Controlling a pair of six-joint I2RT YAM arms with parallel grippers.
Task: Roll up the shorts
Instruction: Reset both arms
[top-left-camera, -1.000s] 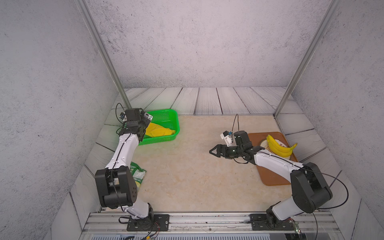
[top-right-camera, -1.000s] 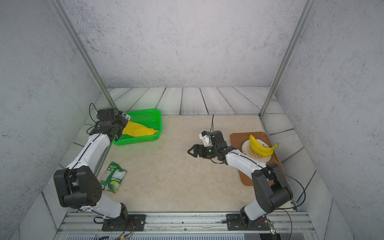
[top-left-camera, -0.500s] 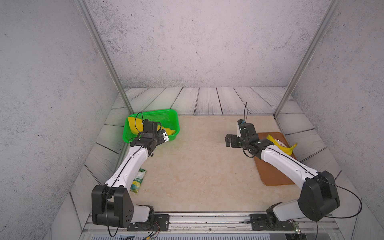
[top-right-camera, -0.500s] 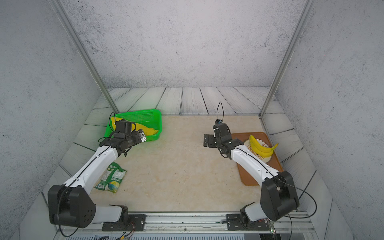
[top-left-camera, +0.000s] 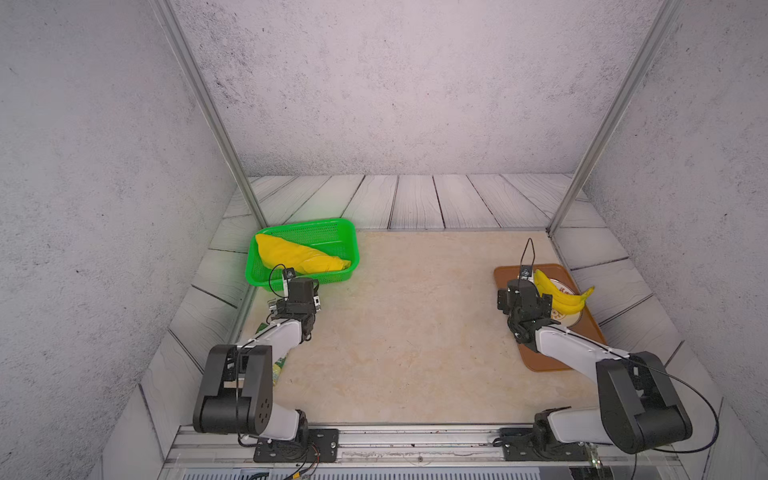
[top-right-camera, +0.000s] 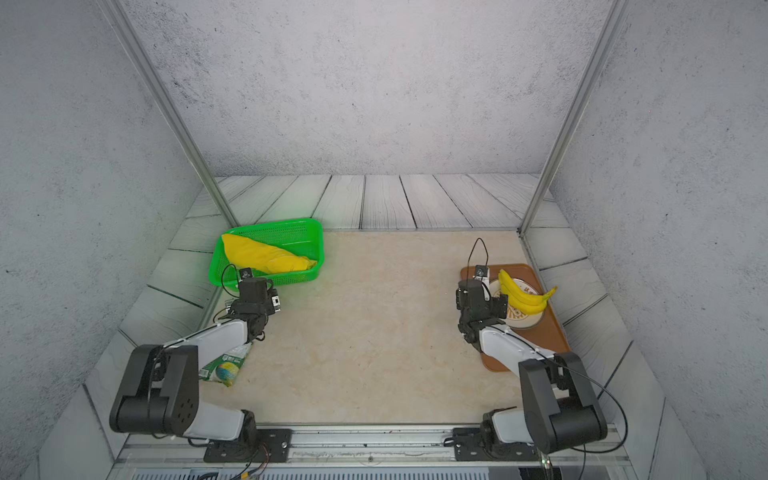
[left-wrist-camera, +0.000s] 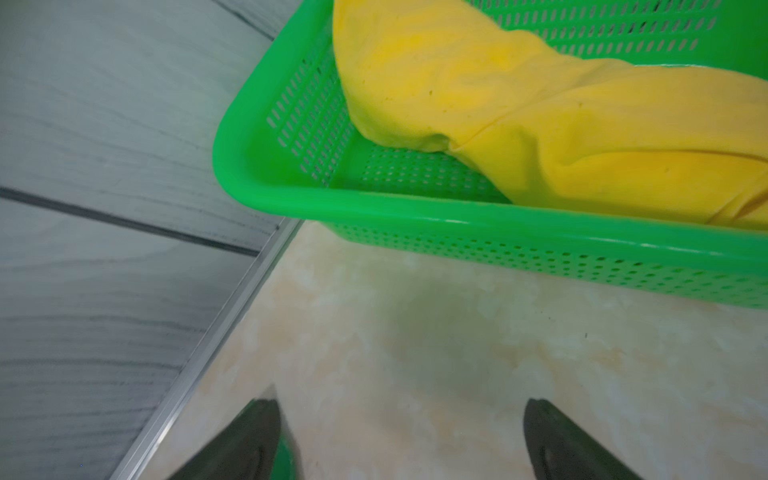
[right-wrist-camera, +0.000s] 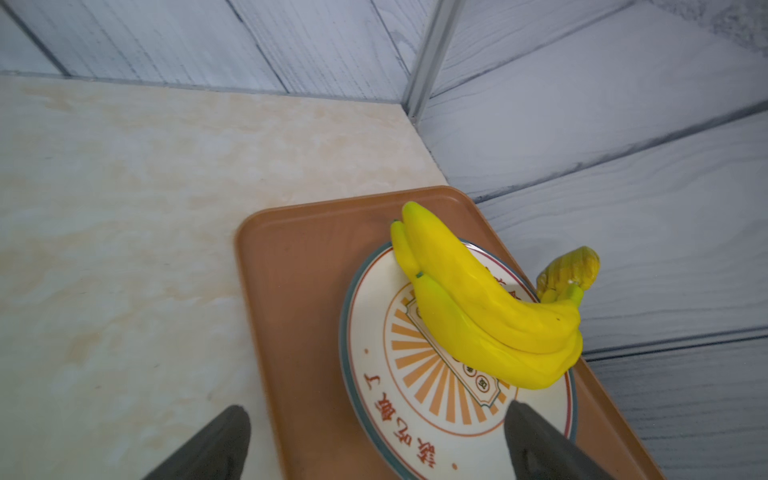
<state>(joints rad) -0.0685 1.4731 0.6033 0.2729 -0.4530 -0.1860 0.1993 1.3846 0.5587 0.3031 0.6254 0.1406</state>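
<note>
One basket wall (left-wrist-camera: 498, 245) between left pincer (left-wrist-camera: 401, 405) and shorts (left-wrist-camera: 540, 104); bananas (right-wrist-camera: 478, 307) well apart.

Left arm (top-left-camera: 282, 336) is sitting folded low, forearm reaching forward from its base, wrist tilting down, left gripper (left-wrist-camera: 401, 409) spread wide and holding nothing. Right arm (top-left-camera: 569, 345) is mirroring it, right gripper (right-wrist-camera: 376, 409) also gaping wide, empty.

Bananas (right-wrist-camera: 490, 307) on plate (right-wrist-camera: 368, 328) on brown tray (right-wrist-camera: 291, 270); right hand (right-wrist-camera: 378, 409) spread wide.
</note>
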